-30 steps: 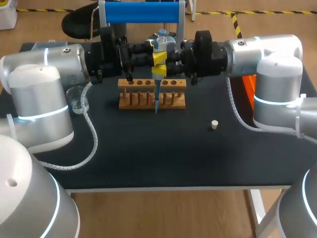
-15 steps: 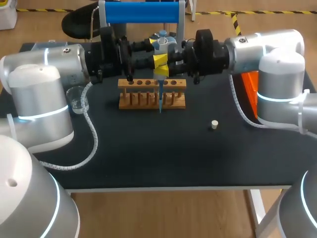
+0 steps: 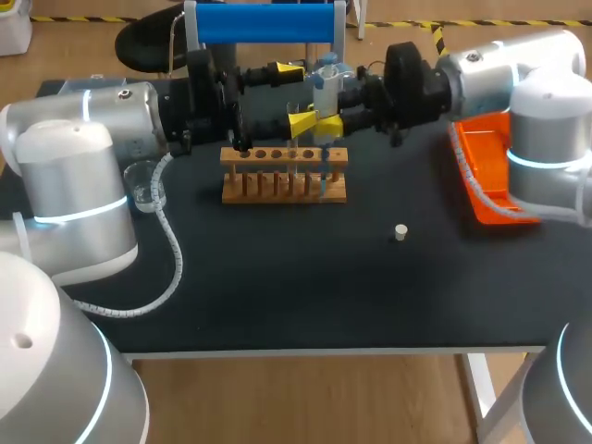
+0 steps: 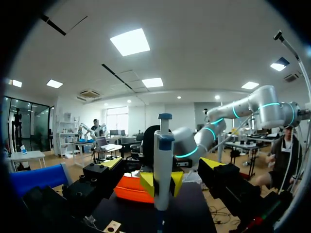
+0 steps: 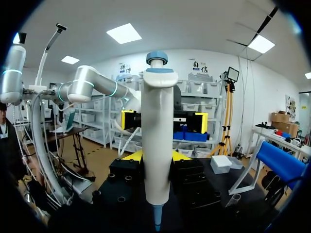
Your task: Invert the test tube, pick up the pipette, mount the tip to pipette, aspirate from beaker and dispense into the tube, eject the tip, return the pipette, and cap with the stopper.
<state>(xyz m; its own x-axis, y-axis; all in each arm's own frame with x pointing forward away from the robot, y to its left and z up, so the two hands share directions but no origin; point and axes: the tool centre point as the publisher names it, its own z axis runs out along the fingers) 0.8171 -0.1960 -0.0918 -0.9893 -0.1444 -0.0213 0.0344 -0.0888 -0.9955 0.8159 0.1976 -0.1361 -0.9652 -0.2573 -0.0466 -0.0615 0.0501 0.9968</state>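
Pipette [image 5: 156,141] first: it stands upright between the yellow tips of the right gripper [image 5: 155,156], clamped at mid-body, with the plunger above the fingers and the blue tip [image 5: 156,219] hanging below them. Under this gripper lies the wooden rack [image 3: 283,176], and the tip's end hangs by the holes at the rack's end farther from the left arm. A glassy upright in a hole beside it is likely the test tube [image 3: 294,153] (too faint to be sure). Ahead of the right gripper, the left gripper [image 3: 296,92] is released, its fingers spread wide and apart from the pipette's body. Farther off are the stopper [image 3: 400,232] on the table, the orange tray [image 3: 490,180] back along the right arm, and the beaker [image 3: 143,185] beside the left arm.

With the left gripper open and the pipette moving off in the right one, I judge the step to be a handover. Keep the pipette plumb while carrying it away. Avoid scraping the rack, and hold the clamp firm so the body does not twist.
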